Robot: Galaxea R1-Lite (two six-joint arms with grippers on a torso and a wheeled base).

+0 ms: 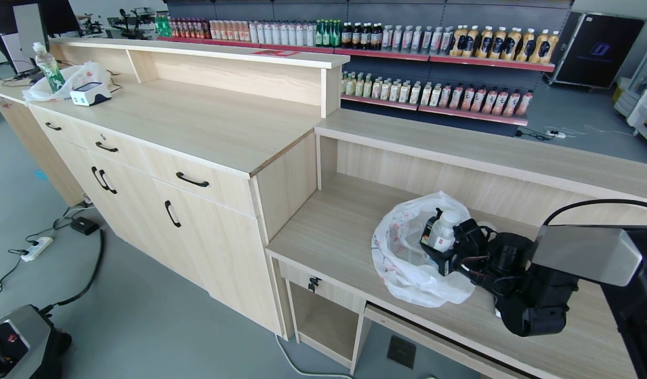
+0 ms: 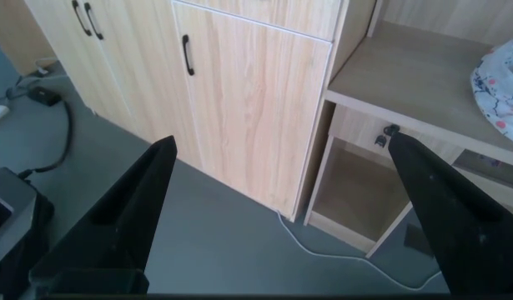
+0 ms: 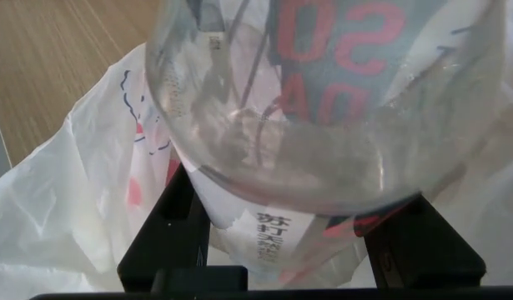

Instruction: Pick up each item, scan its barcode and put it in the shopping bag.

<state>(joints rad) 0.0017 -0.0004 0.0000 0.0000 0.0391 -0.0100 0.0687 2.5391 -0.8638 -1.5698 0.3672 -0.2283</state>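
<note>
My right gripper (image 1: 438, 247) is shut on a clear plastic bottle (image 1: 443, 230) with a white cap and a white-and-red label, held over the mouth of the white shopping bag (image 1: 407, 263) on the low counter. The bottle (image 3: 331, 100) sits between the black fingers (image 3: 168, 242) in the right wrist view, with the bag (image 3: 64, 208) right beneath it. My left gripper (image 2: 281, 217) hangs high over the grey floor in front of the cabinets, with its two dark fingers (image 2: 114, 225) spread wide and nothing between them.
The low wooden counter (image 1: 334, 231) has a back wall and a raised ledge behind the bag. A taller counter (image 1: 197, 121) at left carries a scanner (image 1: 90, 93), another bag and a bottle (image 1: 47, 66). Drink shelves line the back. Cables and a power strip (image 1: 37, 248) lie on the floor.
</note>
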